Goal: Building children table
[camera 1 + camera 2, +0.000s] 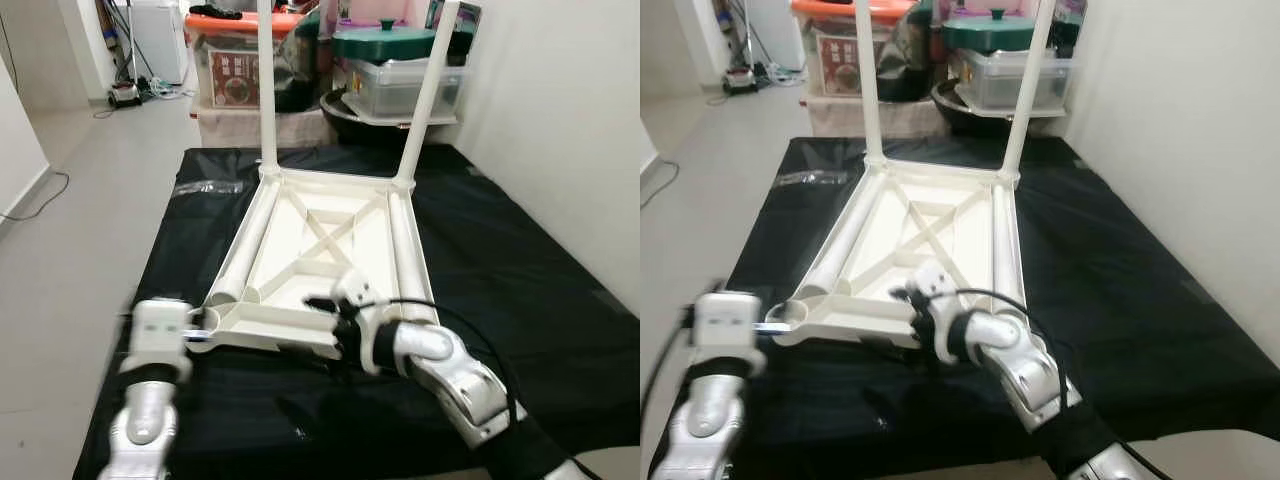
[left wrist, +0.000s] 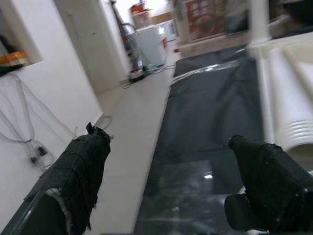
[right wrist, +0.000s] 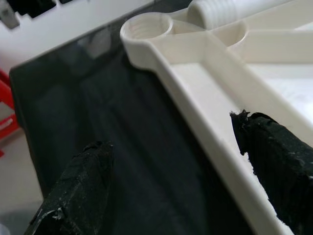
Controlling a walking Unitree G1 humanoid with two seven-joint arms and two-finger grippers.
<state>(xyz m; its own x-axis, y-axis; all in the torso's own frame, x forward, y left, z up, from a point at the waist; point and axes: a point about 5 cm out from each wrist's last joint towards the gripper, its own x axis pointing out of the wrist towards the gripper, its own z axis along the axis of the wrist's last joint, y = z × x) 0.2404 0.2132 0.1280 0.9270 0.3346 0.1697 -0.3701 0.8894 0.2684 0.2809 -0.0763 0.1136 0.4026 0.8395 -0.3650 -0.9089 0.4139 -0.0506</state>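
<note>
The white children's table (image 1: 320,250) lies upside down on a black mat (image 1: 520,300) in the middle of the head view, its underside with crossed ribs facing up. Two legs (image 1: 267,90) stand screwed into the far corners, reaching to the top of the frame, and two more legs (image 1: 405,250) lie loose inside the frame along its long sides. At the lower left of the frame my left gripper (image 1: 200,330) sits just beside the near left corner socket (image 1: 222,297); in my left wrist view its fingers (image 2: 78,171) are spread wide with the mat between them. At the lower centre my right gripper (image 1: 325,312) is at the near edge of the table; in my right wrist view its fingers (image 3: 274,156) are apart, one over the white rim, the other over the mat, clasping nothing. Storage boxes (image 1: 400,80) and a green pot (image 1: 385,42) crowd the top of the frame beyond the mat.
</note>
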